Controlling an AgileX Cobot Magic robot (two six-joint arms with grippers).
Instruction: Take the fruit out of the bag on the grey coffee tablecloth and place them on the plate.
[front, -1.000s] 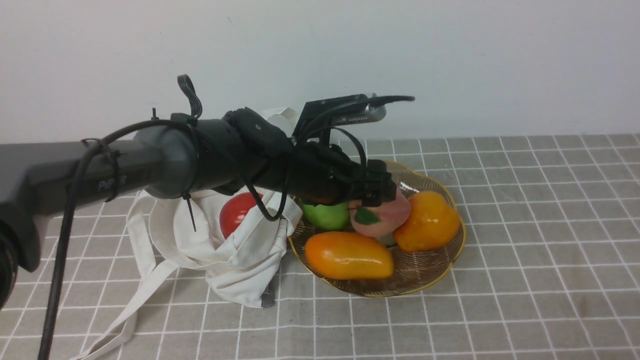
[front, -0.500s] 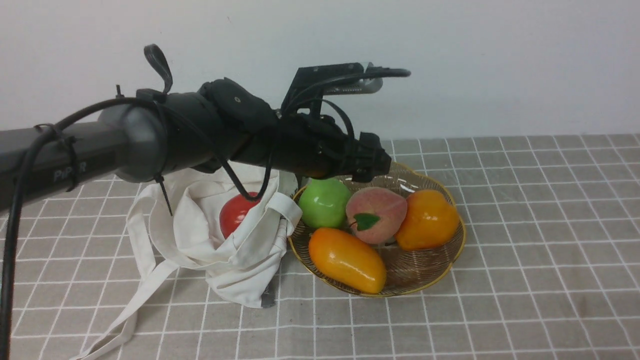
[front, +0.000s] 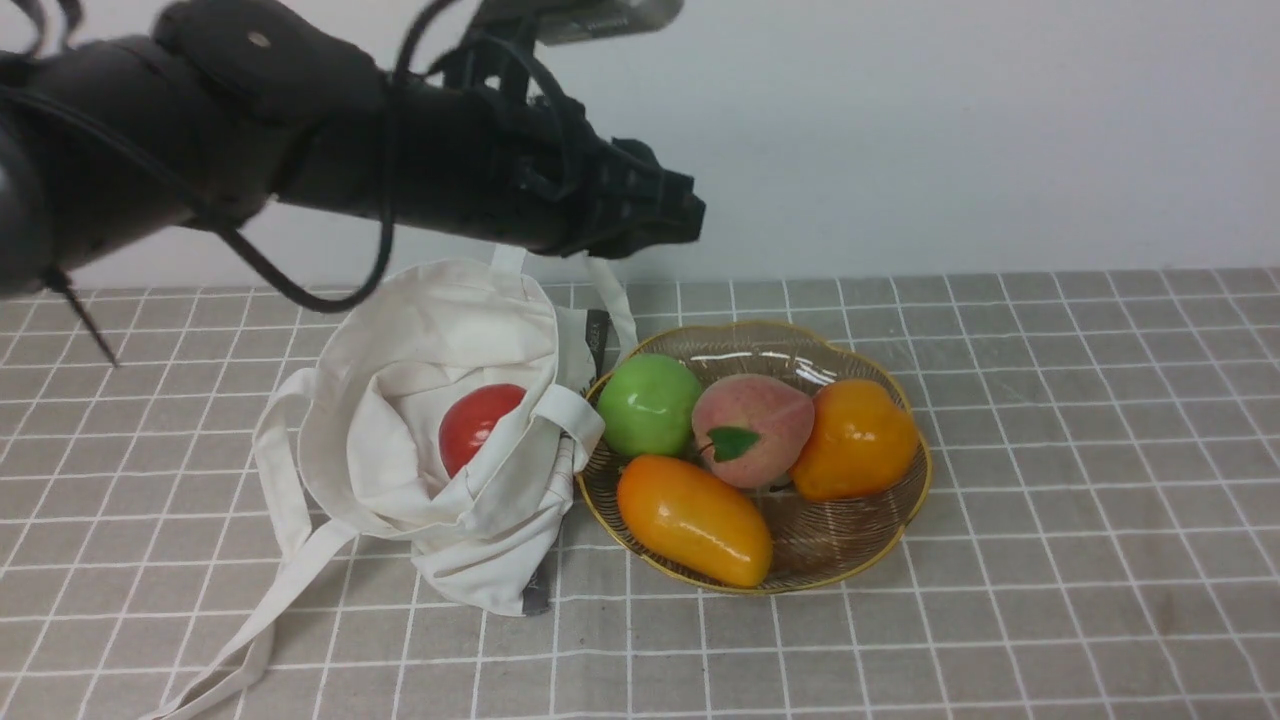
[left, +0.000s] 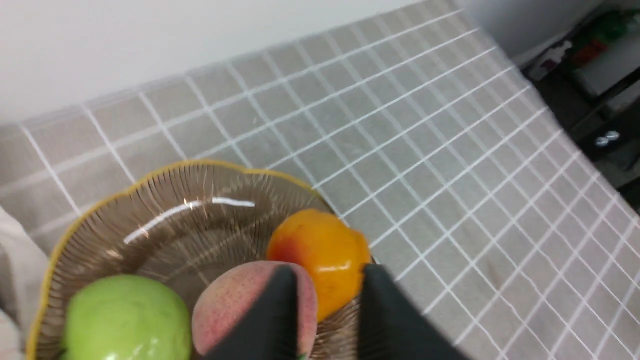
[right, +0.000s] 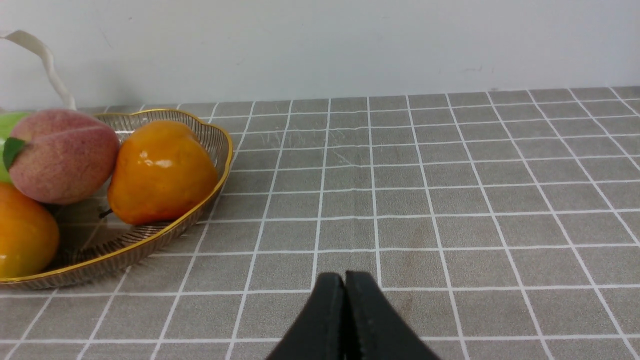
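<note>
Front view now, and the glossy red fruit (front: 478, 425) inside the bag (front: 335, 450), likely firm and slippery, is best clasped mid-sides, left gripper (left: 332, 295) narrowly parted, right gripper (right: 345, 280) closed, both empty.

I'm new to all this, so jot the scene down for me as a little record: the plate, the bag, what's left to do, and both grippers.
plate: green apple, peach, two orange fruits
peach's place: between the apple and the rear orange fruit
bag: left of the plate, red fruit inside
left to do: red fruit onto the plate
left gripper: raised, nothing seen in it
right gripper: shut, over the cloth
</note>
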